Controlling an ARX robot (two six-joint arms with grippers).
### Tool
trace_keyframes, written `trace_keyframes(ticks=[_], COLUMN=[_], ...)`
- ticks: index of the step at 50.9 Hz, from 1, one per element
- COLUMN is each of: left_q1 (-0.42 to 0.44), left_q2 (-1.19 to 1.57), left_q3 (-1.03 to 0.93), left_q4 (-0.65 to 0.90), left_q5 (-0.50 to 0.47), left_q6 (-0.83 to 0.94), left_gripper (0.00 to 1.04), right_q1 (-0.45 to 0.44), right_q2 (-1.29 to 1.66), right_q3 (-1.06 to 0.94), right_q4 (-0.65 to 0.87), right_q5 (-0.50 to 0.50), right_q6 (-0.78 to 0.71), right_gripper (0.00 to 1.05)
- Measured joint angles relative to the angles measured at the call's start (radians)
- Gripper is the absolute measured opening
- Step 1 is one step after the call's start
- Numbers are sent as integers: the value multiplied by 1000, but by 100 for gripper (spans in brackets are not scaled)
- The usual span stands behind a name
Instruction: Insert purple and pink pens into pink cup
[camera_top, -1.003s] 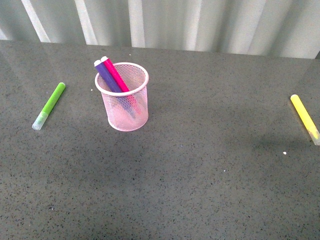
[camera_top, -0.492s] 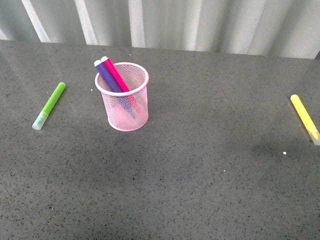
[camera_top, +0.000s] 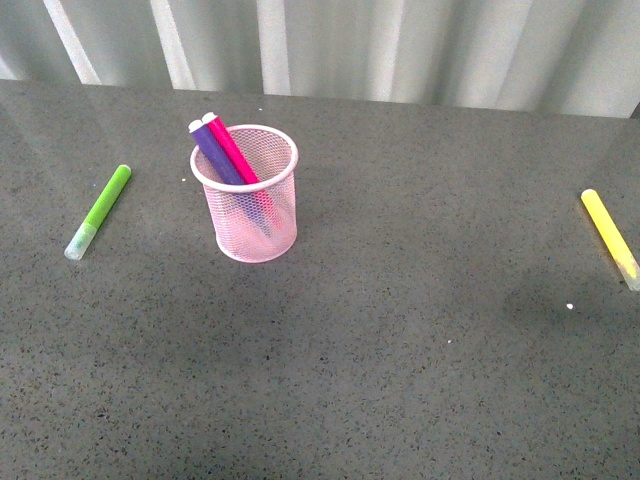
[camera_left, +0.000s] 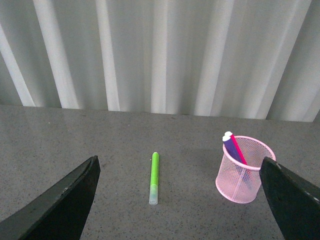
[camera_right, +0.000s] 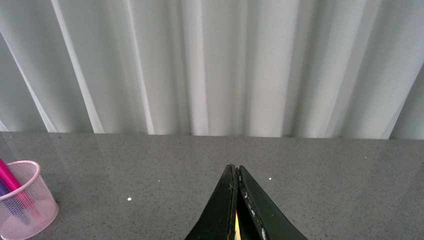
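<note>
Purple pen (camera_top: 212, 150) and pink pen (camera_top: 232, 151) both stand inside the pink cup (camera_top: 246, 198), leaning side by side against its far-left rim, tops poking above it. Cup upright on the table (camera_top: 400, 330), left of centre. Judgement: insertion looks complete; what remains is to hold clear or retire the arms, no further grasp needed.

Left end effector (camera_left: 180, 200): fingers wide apart, holding nothing, looking toward the cup from a way off. Right end effector (camera_right: 236, 205): fingers pressed together, a sliver of yellow showing in the slit behind them; I cannot tell whether anything is gripped.

Lime-green marker (camera_top: 98, 211) lies left of the cup, yellow marker (camera_top: 610, 238) far right, both untouched. Table grey, speckled stone; pale pleated curtain (camera_top: 400, 50) behind.
</note>
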Motion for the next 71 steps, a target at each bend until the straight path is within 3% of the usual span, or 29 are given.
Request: trace_keyframes(ticks=[8, 13, 28, 58, 71], left_q1=[0, 0, 0, 0, 0], left_q2=[0, 0, 0, 0, 0], left_q3=[0, 0, 0, 0, 0], left_q4=[0, 0, 0, 0, 0], left_q5=[0, -1, 0, 0, 0], left_q6=[0, 0, 0, 0, 0], left_gripper=[98, 98, 98, 98, 98], right_q1=[0, 0, 0, 0, 0], right_q2=[-51, -178, -209, -209, -209], right_q3=[0, 1, 1, 1, 1], right_q4=[-51, -208, -216, -216, -216], right_q5=[0, 0, 0, 0, 0], right_q6=[0, 1, 0, 1, 2], right_gripper=[3, 3, 4, 98, 98])
